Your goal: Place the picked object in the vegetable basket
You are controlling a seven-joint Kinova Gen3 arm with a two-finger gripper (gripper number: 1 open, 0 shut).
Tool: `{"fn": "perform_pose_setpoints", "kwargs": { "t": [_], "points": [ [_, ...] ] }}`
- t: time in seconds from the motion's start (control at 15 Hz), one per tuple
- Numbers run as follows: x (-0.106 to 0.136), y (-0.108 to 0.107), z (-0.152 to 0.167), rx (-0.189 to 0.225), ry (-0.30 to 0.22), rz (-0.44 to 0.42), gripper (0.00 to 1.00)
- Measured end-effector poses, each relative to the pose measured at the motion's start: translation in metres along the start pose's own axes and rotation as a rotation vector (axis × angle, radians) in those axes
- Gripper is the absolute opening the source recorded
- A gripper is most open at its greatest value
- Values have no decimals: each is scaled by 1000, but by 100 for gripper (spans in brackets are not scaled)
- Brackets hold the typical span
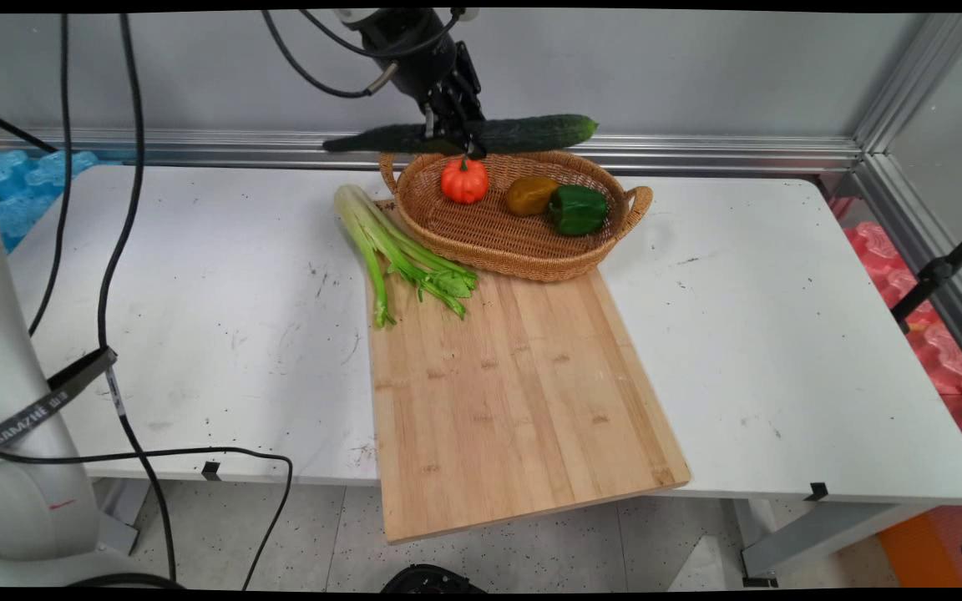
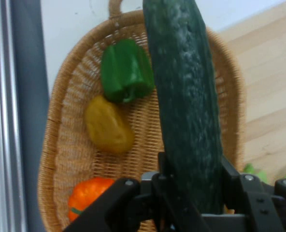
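Hand [image 1: 453,133] clamped on cucumber [image 1: 531,132] above basket [image 1: 514,242] w/ pumpkin [image 1: 464,180], 2 peppers; celery [image 1: 389,246] beside.

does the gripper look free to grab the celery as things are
Probably not yet. The gripper is shut on the cucumber, held above the basket, so it is occupied. The celery itself lies uncovered, partly on the cutting board, with nothing over it.

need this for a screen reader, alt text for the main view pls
A black gripper holds a long dark cucumber level above a wicker basket containing a small orange pumpkin, a yellow pepper and a green pepper. Celery lies on a wooden cutting board.
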Motion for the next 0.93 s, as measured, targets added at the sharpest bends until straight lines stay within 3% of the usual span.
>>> {"fn": "perform_pose_setpoints", "kwargs": {
  "t": [0.47,0.93],
  "points": [
    [-13,-40,47,-26,-15,145,0],
    [-16,-51,89,-77,-12,254,0]
  ]
}}
